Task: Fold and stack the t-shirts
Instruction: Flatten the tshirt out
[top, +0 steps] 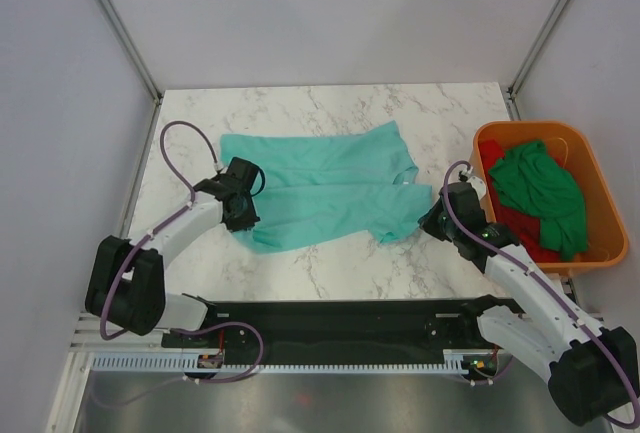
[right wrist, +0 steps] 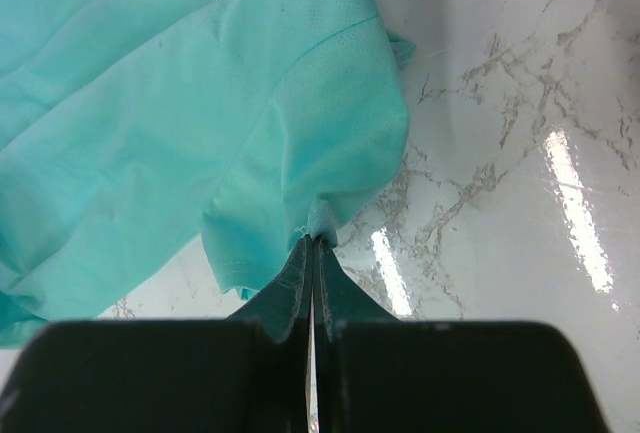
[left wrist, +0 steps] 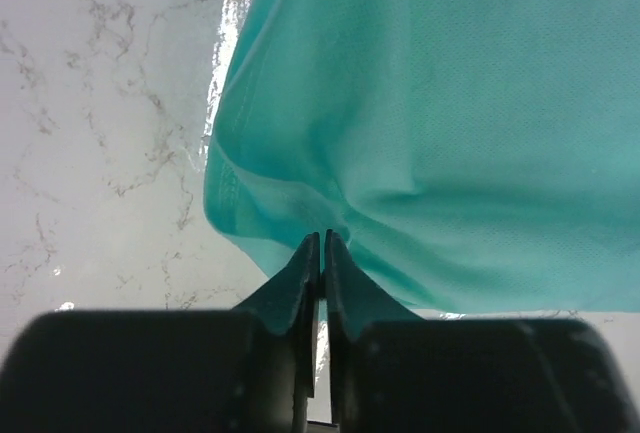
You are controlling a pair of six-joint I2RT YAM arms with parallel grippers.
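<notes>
This looks like a robotics lab test cell rather than a home. A marble-patterned table (top: 330,263) is boxed in by plain pale wall panels (top: 330,13) set in bare metal posts (top: 115,23). Two robot arms, left (top: 175,228) and right (top: 520,283), are bolted to a black base rail (top: 340,313) at the near edge. Purple cables (top: 180,153) loop along them, and a slotted white cable duct (top: 330,361) runs below.
</notes>
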